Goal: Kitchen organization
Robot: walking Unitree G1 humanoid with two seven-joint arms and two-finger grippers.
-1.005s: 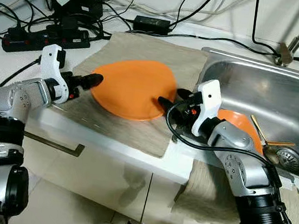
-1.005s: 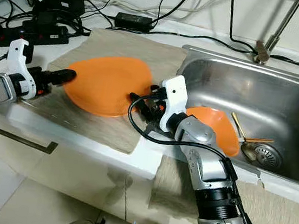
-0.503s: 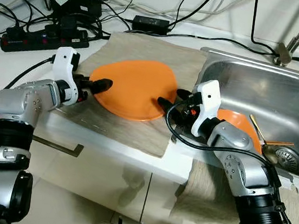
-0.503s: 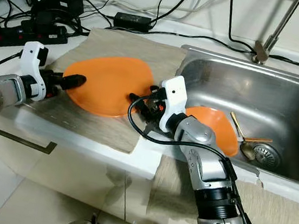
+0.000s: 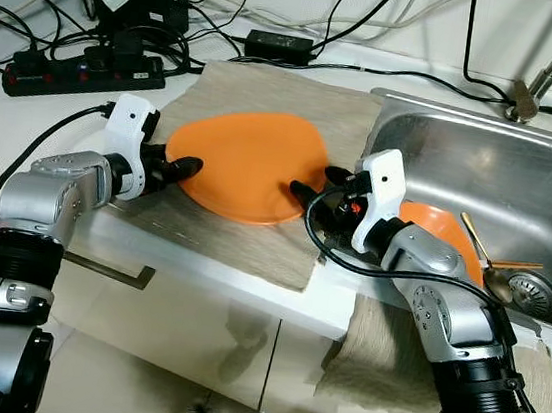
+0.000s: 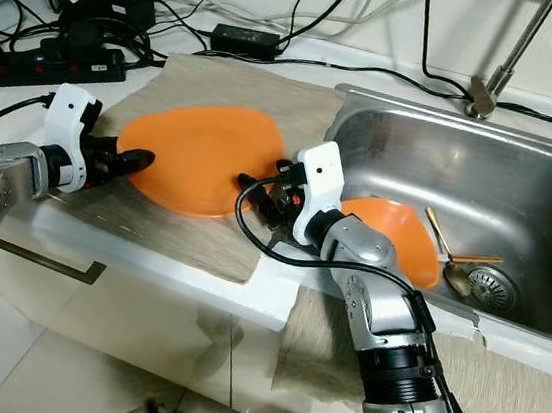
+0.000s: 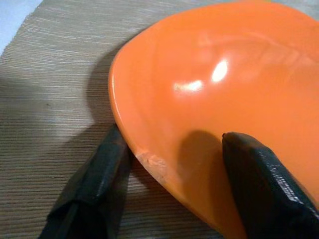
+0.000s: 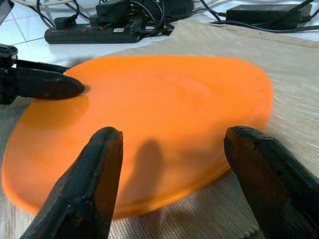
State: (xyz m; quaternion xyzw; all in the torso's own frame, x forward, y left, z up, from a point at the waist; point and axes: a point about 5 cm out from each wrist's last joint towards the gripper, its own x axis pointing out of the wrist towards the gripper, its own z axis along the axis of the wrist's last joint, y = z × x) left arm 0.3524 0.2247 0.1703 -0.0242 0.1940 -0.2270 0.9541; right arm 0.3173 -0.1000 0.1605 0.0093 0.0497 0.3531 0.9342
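An orange plate [image 5: 246, 163] lies on a beige mat [image 5: 270, 90] on the counter, left of the sink. My left gripper [image 5: 182, 167] is at the plate's left rim. In the left wrist view it is open, with one finger beside the rim on the mat and the other over the plate [image 7: 224, 94]. My right gripper [image 5: 308, 188] sits at the plate's right edge, open wide, its two fingers spread over the near rim in the right wrist view [image 8: 172, 139].
A steel sink [image 5: 524, 156] on the right holds an orange bowl [image 5: 449, 233] and a gold spoon [image 5: 486, 261]. Power strips [image 5: 81, 70], adapters and cables crowd the back left of the counter. The counter's front edge runs just below the mat.
My left gripper has moved right, from beside the plate to straddling its left rim. The right arm and the plate have stayed in place.
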